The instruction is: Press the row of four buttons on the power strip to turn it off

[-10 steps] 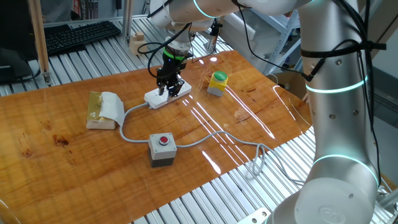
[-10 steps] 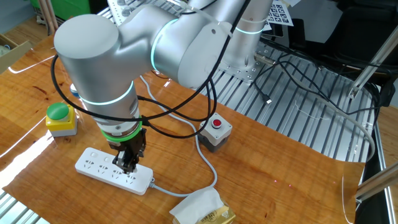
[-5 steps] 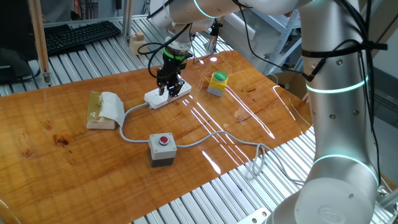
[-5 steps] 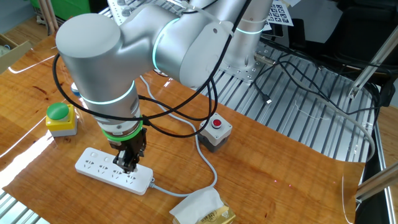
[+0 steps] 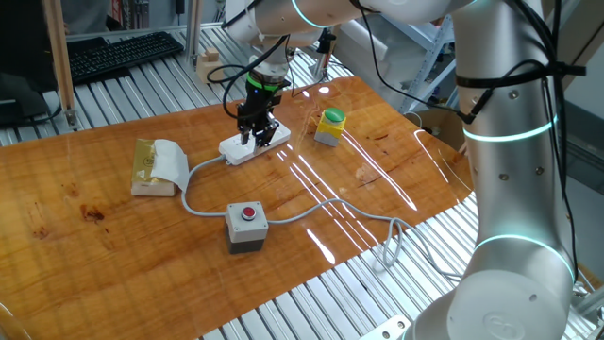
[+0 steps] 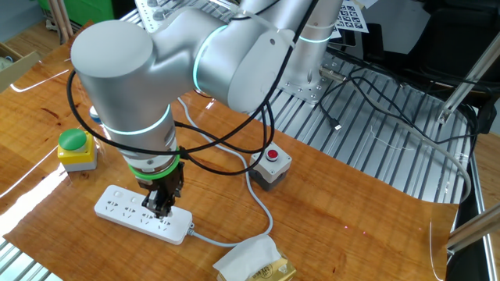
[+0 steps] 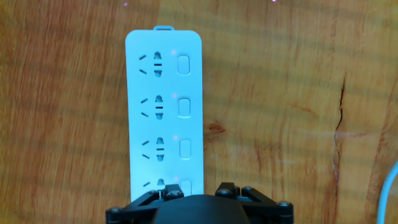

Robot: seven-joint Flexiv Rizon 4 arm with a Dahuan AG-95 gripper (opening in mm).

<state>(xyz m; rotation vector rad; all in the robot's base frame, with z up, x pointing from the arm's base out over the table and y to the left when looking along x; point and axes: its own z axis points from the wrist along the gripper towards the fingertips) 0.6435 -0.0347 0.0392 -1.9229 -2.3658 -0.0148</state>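
The white power strip (image 5: 255, 144) lies flat on the wooden table (image 5: 396, 179), towards the far side in one fixed view, with its grey-white cable (image 5: 198, 165) curling off its left end and across the tabletop. In the hand view the strip runs straight away from the camera, and the four buttons (image 7: 184, 106) stand in a line along its right edge, one beside each socket; three show fully and the nearest is partly hidden behind the black body of the hand. The gripper (image 6: 159, 209) points straight down over the cable end of the strip, its fingertips just above or on the white surface; contact cannot be told. The fingers are partly open. Nearer the camera in one fixed view sits a grey box with a red round button (image 5: 247, 227), well apart from the strip. A yellow button with a green cap (image 5: 330, 126) stands to the right of the strip, and a tissue pack (image 5: 158, 166) lies to its left.
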